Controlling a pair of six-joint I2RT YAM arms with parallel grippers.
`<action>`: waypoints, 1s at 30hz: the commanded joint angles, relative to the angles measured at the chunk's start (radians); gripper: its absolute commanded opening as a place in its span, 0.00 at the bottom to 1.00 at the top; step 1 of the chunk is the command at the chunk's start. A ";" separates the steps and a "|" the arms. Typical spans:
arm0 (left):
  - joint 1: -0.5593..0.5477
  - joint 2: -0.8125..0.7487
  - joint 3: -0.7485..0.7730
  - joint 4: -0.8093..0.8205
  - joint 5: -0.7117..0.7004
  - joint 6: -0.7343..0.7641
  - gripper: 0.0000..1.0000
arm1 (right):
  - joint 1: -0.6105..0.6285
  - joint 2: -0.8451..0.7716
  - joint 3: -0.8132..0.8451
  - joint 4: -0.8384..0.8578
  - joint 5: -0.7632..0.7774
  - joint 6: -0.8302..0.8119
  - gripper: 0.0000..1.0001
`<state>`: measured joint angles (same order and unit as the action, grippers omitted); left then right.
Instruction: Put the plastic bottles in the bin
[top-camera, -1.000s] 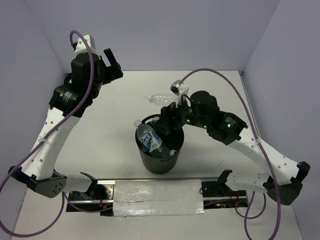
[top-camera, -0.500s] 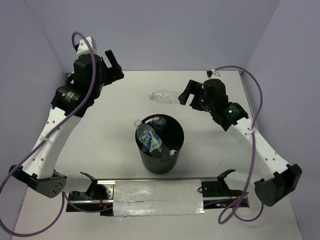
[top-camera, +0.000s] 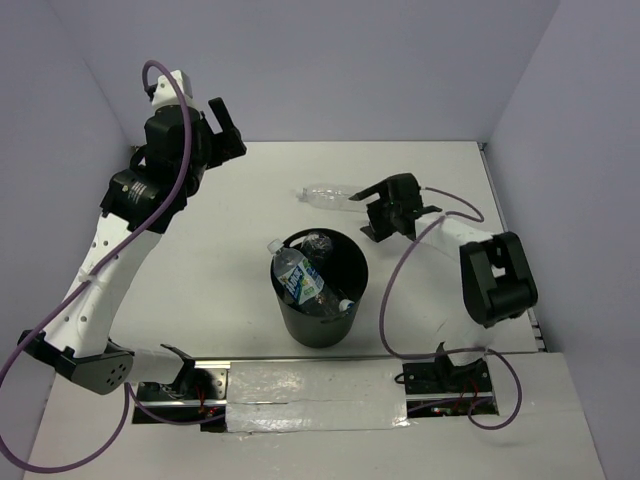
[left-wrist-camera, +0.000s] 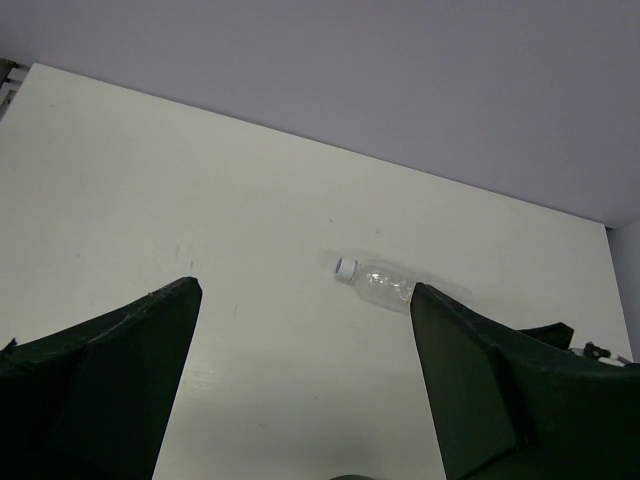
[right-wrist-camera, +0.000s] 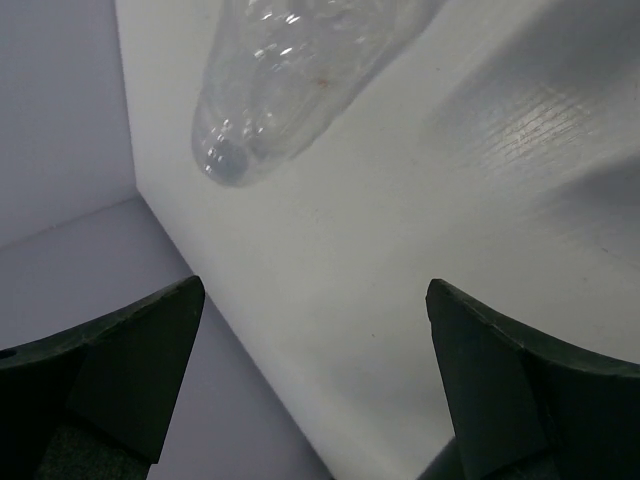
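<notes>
Loose bottle (top-camera: 328, 193) on its side, long axis left-right, cap leftward

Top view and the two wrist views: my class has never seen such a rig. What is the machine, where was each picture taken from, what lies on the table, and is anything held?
The machine is a left arm and a right arm, bolted side by side. The top view looks down from above and behind them. Each wrist view comes from a camera on that arm, so the dark shapes at its lower corners are its own fingers. On the white table stands a black bin with bottles inside, one a labelled bottle. One clear bottle lies on its side beyond the bin. The left gripper is raised and open; the right gripper is open near the lying bottle. Nothing is held.
</notes>
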<state>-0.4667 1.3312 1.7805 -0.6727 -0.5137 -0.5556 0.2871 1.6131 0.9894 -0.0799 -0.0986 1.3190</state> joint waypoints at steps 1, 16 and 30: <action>0.007 -0.001 0.036 0.016 -0.025 0.029 0.99 | -0.005 0.082 0.035 0.156 -0.041 0.202 1.00; 0.019 -0.006 0.000 0.019 -0.005 0.042 0.99 | 0.000 0.407 0.285 0.206 -0.023 0.272 1.00; 0.025 -0.035 -0.012 0.009 -0.025 0.060 0.99 | 0.003 0.554 0.460 -0.015 0.046 0.284 0.97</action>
<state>-0.4480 1.3300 1.7752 -0.6811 -0.5205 -0.5224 0.2874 2.1468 1.4109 0.0017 -0.1143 1.6066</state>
